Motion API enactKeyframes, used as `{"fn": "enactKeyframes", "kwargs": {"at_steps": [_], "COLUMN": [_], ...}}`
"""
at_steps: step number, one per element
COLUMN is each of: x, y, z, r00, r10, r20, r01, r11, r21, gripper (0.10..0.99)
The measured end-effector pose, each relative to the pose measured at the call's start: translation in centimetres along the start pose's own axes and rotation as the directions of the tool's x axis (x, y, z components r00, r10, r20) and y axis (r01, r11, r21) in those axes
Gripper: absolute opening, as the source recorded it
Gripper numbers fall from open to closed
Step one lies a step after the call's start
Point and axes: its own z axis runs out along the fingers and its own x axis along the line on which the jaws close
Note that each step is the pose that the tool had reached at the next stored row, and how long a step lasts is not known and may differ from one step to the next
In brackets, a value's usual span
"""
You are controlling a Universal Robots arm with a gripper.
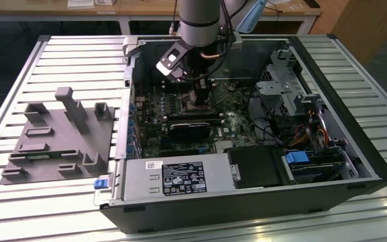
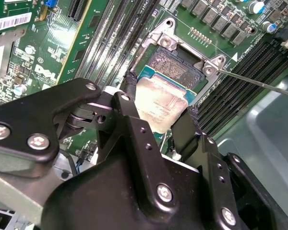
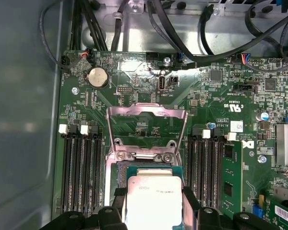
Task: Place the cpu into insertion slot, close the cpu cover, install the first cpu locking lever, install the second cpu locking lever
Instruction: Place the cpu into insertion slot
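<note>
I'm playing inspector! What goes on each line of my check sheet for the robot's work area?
Surface: slatted table bearing an open computer case.
Job's things: cpu held partly over the slot, whose dark centre shows bare; cover stands raised open; one thin lever sticks out free.
Clutter: grey tray beside the case, on the exterior view's left.
Gripper: gripper shut on the cpu's edges.
Cables: black cables run past the board's edge, none across the slot.
Surroundings: wooden desk behind the table.
</note>
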Motion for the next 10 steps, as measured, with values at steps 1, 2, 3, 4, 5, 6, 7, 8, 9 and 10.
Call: {"fn": "enactKeyframes", "kwargs": {"at_steps": [1, 2, 3, 4, 5, 6, 7, 8, 9, 10], "x": [0.0, 0.01, 0.01, 0.02, 0.02, 0.03, 0.04, 0.05, 0.07, 0.09], "y": [0.0, -0.01, -0.01, -0.02, -0.02, -0.02, -0.02, -0.03, -0.03, -0.03], "z": [0.05, 0.1, 0.16, 0.21, 0.25, 0.3, 0.34, 0.37, 0.4, 0.44], "r00": [1.0, 1.0, 1.0, 1.0, 1.0, 1.0, 1.0, 1.0, 1.0, 1.0], "r10": [0.0, 0.0, 0.001, 0.001, 0.001, 0.001, 0.001, 0.002, 0.002, 0.002], "r20": [-0.0001, 0.0, -0.0001, -0.0001, -0.0001, -0.0002, -0.0002, -0.0001, -0.0001, -0.0001], "r01": [0.0, 0.0, -0.001, -0.001, -0.001, -0.001, -0.001, -0.002, -0.002, -0.002], "r11": [1.0, 1.0, 1.0, 1.0, 1.0, 1.0, 1.0, 1.0, 1.0, 1.0], "r21": [0.0, 0.0, 0.0, 0.0, 0.0, 0.0, 0.0, 0.0, 0.0, 0.0], "gripper": [0.541, 0.541, 0.541, 0.541, 0.541, 0.541, 0.541, 0.541, 0.541, 0.541]}}
